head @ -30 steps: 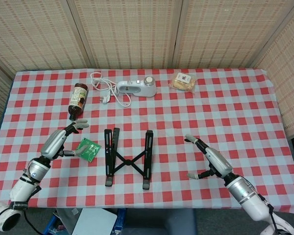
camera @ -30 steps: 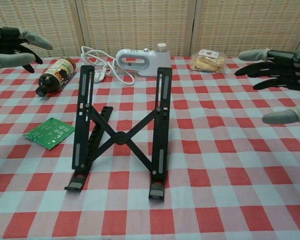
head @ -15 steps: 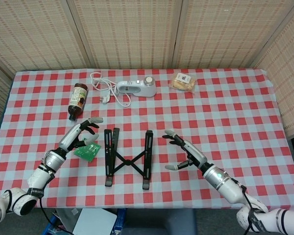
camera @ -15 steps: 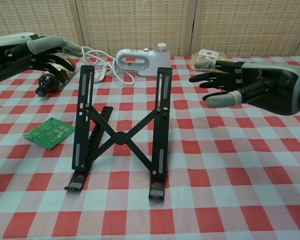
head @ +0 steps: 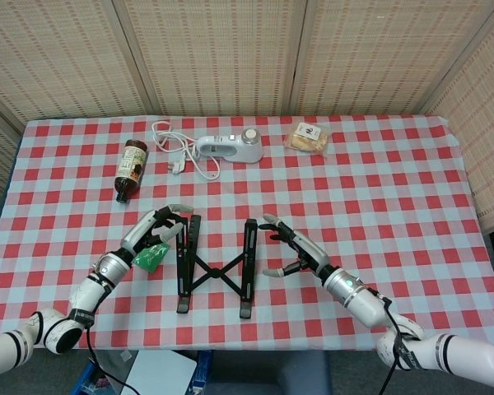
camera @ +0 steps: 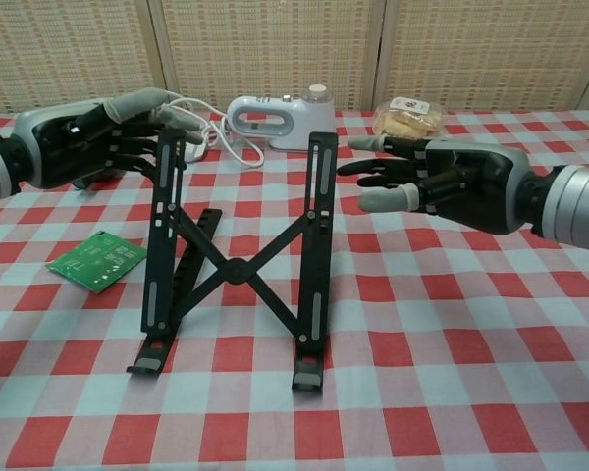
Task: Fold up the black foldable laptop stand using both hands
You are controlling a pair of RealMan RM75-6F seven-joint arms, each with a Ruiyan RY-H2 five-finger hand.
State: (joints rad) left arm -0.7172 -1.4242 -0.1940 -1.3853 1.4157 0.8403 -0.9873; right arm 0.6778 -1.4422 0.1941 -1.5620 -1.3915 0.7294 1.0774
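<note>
At the table's near middle, in the head view, the black laptop stand [head: 216, 265] stood unfolded between the left hand [head: 158, 228] and right hand [head: 290, 247], both empty with fingers spread. In the chest view, its stiff, light rails looked best gripped near their raised tops and pushed together.

The black foldable laptop stand [camera: 238, 265] stands unfolded near the front edge of the red-and-white checked table [head: 412, 189], a little left of its middle. Two long slotted rails rise tilted toward the back edge, joined by crossed struts pinned at a central pivot, hooked feet resting in front.
</note>
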